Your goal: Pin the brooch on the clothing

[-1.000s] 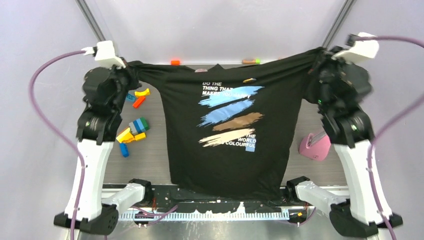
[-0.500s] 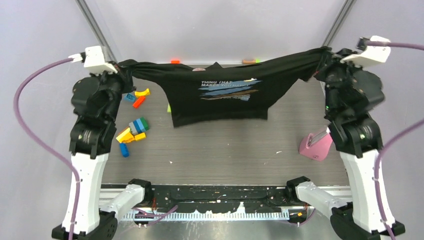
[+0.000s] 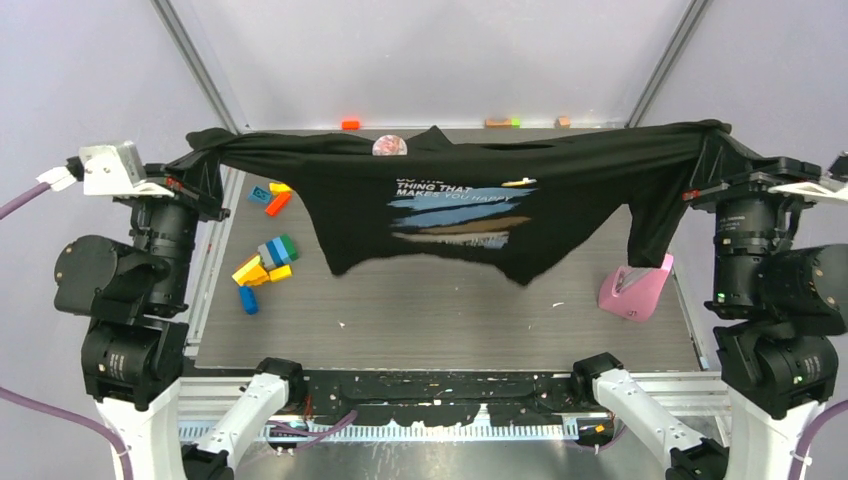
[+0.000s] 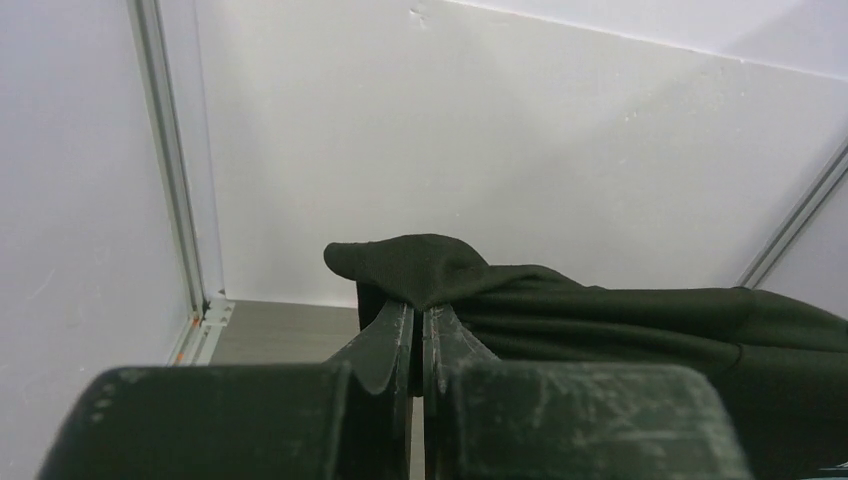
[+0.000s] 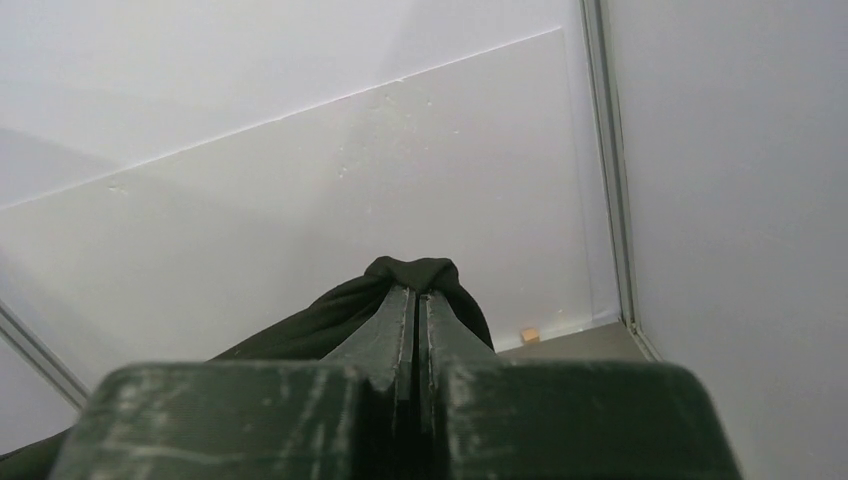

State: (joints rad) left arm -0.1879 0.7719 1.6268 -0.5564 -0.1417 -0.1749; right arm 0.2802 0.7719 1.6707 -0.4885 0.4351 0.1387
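Observation:
The black T-shirt [image 3: 450, 190], with white text and blue, tan and cream streaks, hangs stretched in the air between my two grippers. My left gripper [image 3: 207, 163] is shut on its left shoulder end, and my right gripper [image 3: 708, 160] is shut on its right end. A small yellowish brooch [image 3: 519, 182] sits on the shirt front, right of the text. In the left wrist view the shut fingertips [image 4: 418, 308] pinch bunched black cloth [image 4: 600, 320]. In the right wrist view the fingertips [image 5: 421, 292] pinch a cloth bunch [image 5: 330, 315].
Coloured toy bricks [image 3: 265, 262] lie on the table's left side. A pink object [image 3: 632, 290] stands at the right, under the hanging sleeve. A round pinkish disc [image 3: 389, 146] shows by the collar. Small blocks [image 3: 350, 124] [image 3: 500, 122] lie along the far edge.
Both arms have risen and spread outward with the shirt. It has gone from hanging lower over the table to hanging stretched above it, its lower part folded up.

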